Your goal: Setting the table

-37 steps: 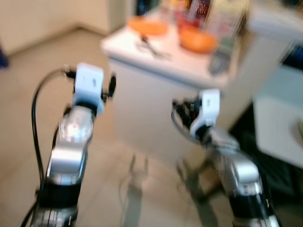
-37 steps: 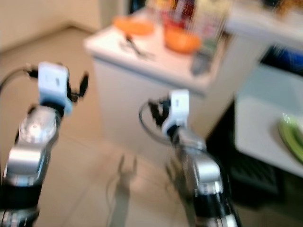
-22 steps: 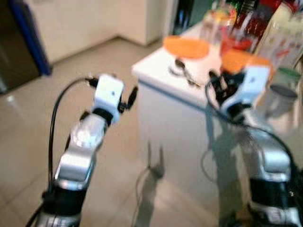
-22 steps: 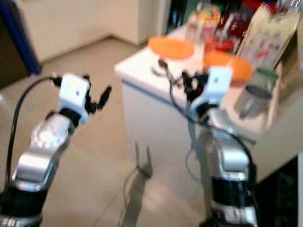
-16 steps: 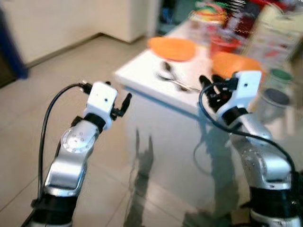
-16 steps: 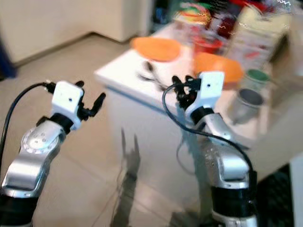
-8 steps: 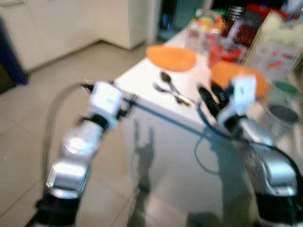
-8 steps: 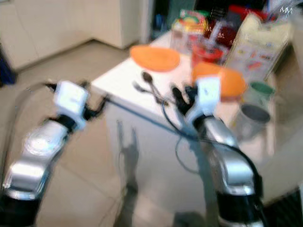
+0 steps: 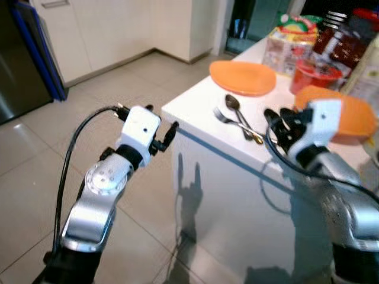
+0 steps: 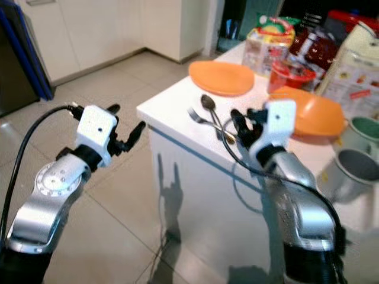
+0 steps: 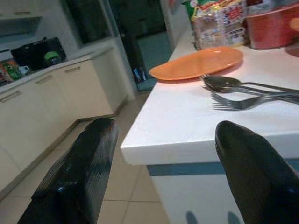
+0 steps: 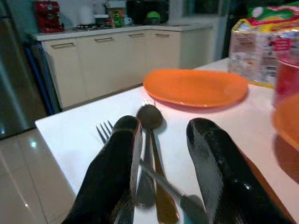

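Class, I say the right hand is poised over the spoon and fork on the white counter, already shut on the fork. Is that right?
Not quite. The right hand is poised over the spoon and fork on the white counter, but it is open, holding nothing. The right wrist view shows this.

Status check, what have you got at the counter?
Right gripper open over the spoon and fork. Left gripper open, off the counter corner. Orange plate beyond; nothing blocking.

A metal spoon (image 9: 233,104) and fork (image 9: 223,118) lie together beside a flat orange plate (image 9: 242,77).
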You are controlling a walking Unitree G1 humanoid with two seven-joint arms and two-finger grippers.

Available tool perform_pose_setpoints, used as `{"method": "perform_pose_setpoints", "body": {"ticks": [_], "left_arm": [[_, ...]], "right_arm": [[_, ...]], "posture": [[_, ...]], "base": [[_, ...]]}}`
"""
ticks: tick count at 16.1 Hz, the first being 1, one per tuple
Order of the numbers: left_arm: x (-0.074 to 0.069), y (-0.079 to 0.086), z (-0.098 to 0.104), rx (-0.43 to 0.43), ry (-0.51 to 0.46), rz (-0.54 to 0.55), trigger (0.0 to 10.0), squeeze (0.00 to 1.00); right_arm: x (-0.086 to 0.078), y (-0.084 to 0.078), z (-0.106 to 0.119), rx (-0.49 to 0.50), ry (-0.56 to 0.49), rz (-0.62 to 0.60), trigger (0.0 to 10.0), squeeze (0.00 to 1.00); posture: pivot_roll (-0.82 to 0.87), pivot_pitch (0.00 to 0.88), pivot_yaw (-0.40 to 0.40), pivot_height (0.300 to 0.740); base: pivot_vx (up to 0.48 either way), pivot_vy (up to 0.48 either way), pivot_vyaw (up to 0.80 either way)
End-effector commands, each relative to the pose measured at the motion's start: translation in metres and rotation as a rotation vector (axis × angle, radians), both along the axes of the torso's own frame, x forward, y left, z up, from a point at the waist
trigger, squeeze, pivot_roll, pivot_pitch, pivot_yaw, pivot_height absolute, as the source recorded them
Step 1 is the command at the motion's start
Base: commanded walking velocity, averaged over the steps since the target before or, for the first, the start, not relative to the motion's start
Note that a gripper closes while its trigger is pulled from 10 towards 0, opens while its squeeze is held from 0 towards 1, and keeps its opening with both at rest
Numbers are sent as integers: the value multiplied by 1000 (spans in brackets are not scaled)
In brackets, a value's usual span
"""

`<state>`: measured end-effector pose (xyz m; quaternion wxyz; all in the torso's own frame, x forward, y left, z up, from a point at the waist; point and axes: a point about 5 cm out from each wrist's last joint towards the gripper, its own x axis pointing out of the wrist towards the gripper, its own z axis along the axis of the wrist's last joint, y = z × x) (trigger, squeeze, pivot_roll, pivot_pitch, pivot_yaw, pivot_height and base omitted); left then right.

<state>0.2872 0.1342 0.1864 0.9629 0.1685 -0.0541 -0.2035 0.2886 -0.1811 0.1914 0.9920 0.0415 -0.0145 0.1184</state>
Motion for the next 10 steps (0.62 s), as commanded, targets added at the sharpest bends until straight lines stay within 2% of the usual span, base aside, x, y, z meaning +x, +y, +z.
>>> {"method": "perform_pose_setpoints", "body": {"ticks": [1,4,6,8,9,10], "left_arm": [[-7,-2,0,0,7,-32,10000,0],[-22,-11,-9,-32,51,-124,10000,0],[-26,-14,-10,-46,56,-156,10000,0],[-25,-14,-10,-27,43,-168,10000,0],[-27,-7,-14,-9,55,-154,10000,0],[-28,-5,-16,-3,60,-152,10000,0]], "right_arm": [[-8,-2,7,17,-17,-2,10000,0],[-35,-18,-8,12,50,-19,10000,0],[-40,-24,-12,-7,79,-20,10000,0],[-32,-29,-9,-30,82,-4,10000,0],[-18,-32,-9,-55,84,21,10000,0],[-16,-33,-10,-64,85,26,10000,0]], "posture": [[20,0,-1,740],[-20,0,25,740],[-31,0,18,740],[-20,0,-6,740],[-1,0,-22,740],[-1,0,-22,740]], "base": [[0,0,0],[0,0,0],[0,0,0],[0,0,0],[0,0,0],[0,0,0]]}}
